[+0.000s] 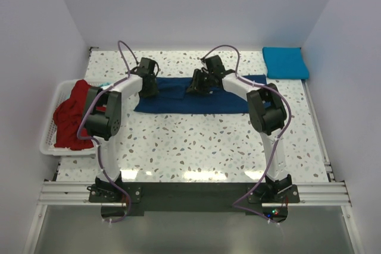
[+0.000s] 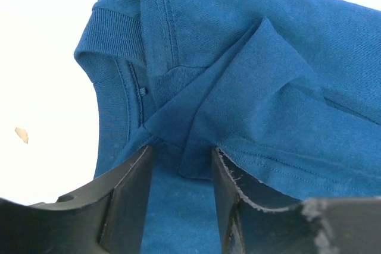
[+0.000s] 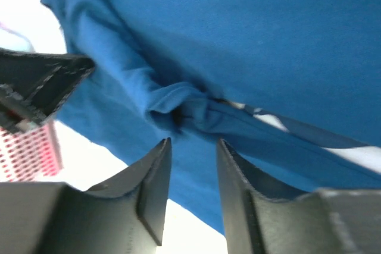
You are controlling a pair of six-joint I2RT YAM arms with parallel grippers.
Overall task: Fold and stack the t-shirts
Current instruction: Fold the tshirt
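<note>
Left end effector [image 2: 181,153] hung spread over a sleeve fold of the navy shirt [image 1: 190,102]; right end effector [image 3: 191,144] spread too, bunched cloth just beyond. Right of that shirt, a turquoise shirt [image 1: 286,62] lay folded; left, a red shirt [image 1: 71,117] waited in the basket [image 1: 50,141]

Walls [image 1: 196,4]: plain pale lilac panels at left, far and right.
Worktop [image 1: 208,147]: white, speckled terrazzo pattern.
Light: bright glare along the worktop's near edge.
Near edge: aluminium rails [image 1: 321,193].

Three t-shirts — navy [image 1: 196,102], turquoise [image 1: 286,62], red [image 1: 71,117] — one basket [image 1: 50,147], two arms: left [image 1: 104,111], right [image 1: 265,111].
</note>
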